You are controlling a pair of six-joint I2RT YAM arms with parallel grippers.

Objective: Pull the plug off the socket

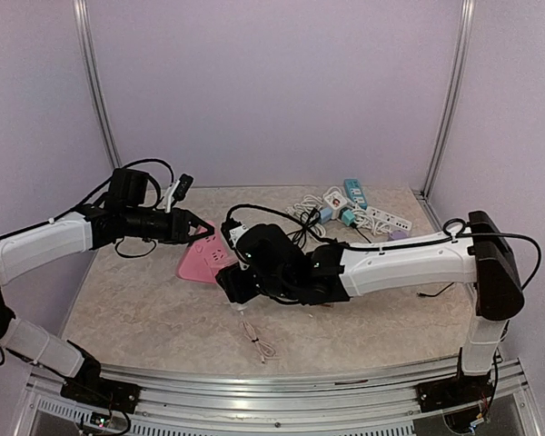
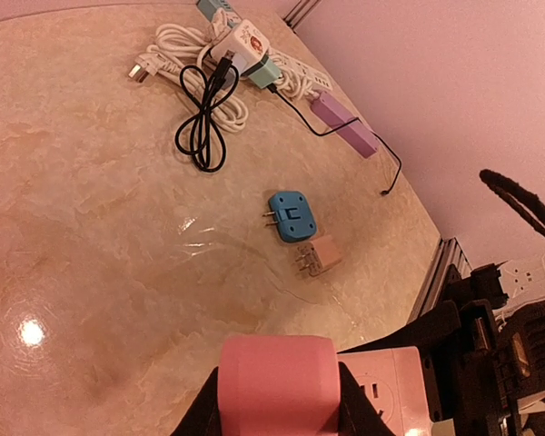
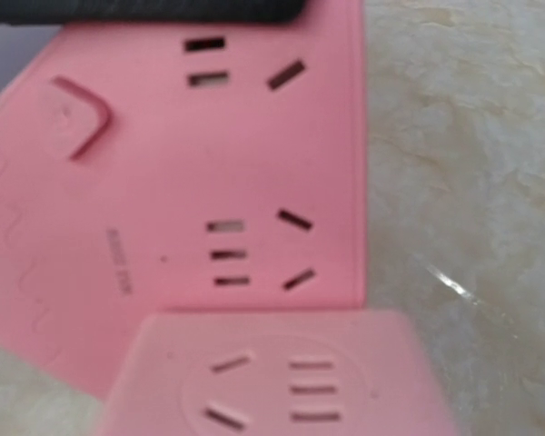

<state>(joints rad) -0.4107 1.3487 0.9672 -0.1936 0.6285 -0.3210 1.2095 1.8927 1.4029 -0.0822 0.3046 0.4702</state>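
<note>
left gripper (image 1: 196,229) clenched on the pink socket (image 2: 277,377) | plug right against the near end of the pink socket (image 1: 200,263) (seated or free: cannot tell) | right gripper (image 1: 232,282) low at socket's near end, fingers hidden, grip cannot be told | socket held above table (image 1: 136,309)

The pink plug (image 2: 277,386) is cut off by the frame's bottom edge. Embossed lettering on the pink socket (image 3: 209,173) is unreadably blurred.
</note>
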